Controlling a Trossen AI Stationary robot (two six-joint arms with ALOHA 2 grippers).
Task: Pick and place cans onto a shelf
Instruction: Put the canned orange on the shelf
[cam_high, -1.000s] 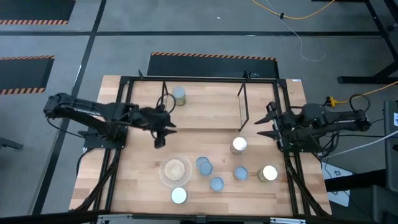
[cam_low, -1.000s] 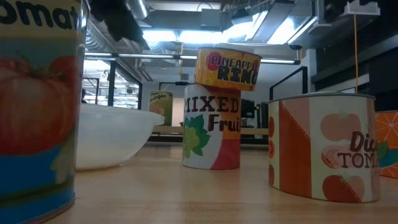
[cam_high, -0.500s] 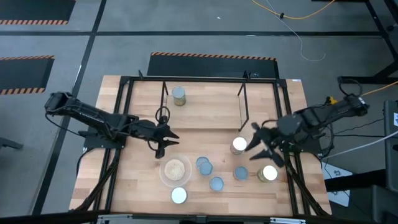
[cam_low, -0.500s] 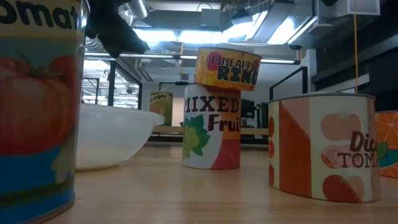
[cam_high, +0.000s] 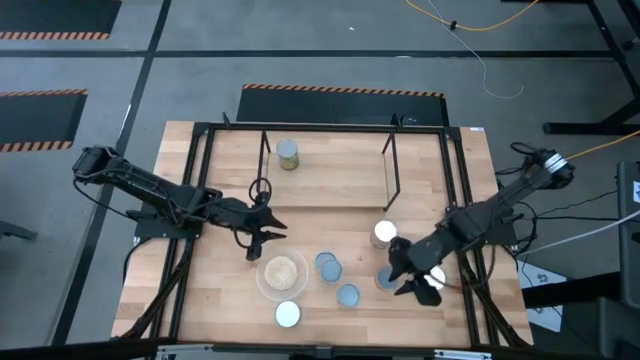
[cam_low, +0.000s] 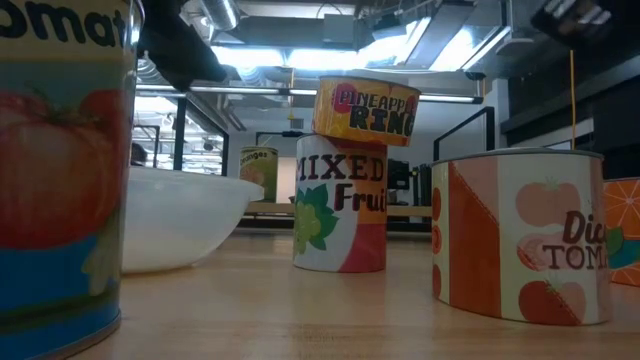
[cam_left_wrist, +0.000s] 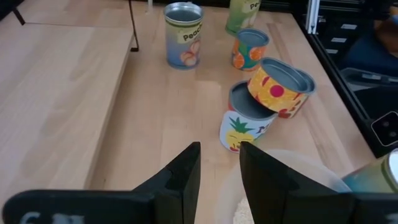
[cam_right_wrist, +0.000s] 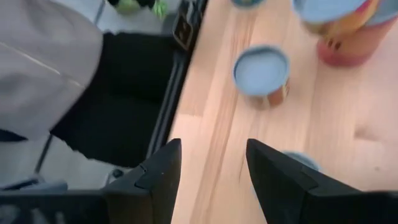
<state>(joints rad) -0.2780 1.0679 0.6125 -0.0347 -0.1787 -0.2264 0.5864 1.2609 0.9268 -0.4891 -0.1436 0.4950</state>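
Observation:
Several cans stand on the table's near half: a silver-topped can (cam_high: 384, 233), a blue-grey can (cam_high: 347, 295), a white-topped can (cam_high: 288, 314), and a tilted can (cam_left_wrist: 280, 84) that rests on the top of a pineapple can (cam_left_wrist: 245, 121). One can (cam_high: 287, 153) stands on the shelf (cam_high: 330, 175). My left gripper (cam_high: 262, 232) hangs open, narrowly, just beyond the clear bowl (cam_high: 281, 272), with nothing between its fingers. My right gripper (cam_high: 402, 272) hangs about half open above the near-right cans, partly hiding one can (cam_high: 387, 278), and holds nothing.
Thin black shelf rods (cam_high: 392, 165) rise at the far middle. A black frame (cam_high: 460, 190) runs around the table. In the right wrist view a person in light and dark clothes (cam_right_wrist: 56, 68) stands beyond the table's edge.
My right gripper has swung from the table's right edge toward the near-right cans, tipping downward and rolling, and has stayed about half open. My left gripper has sunk and moved toward the near edge, closer to the bowl. No can has moved.

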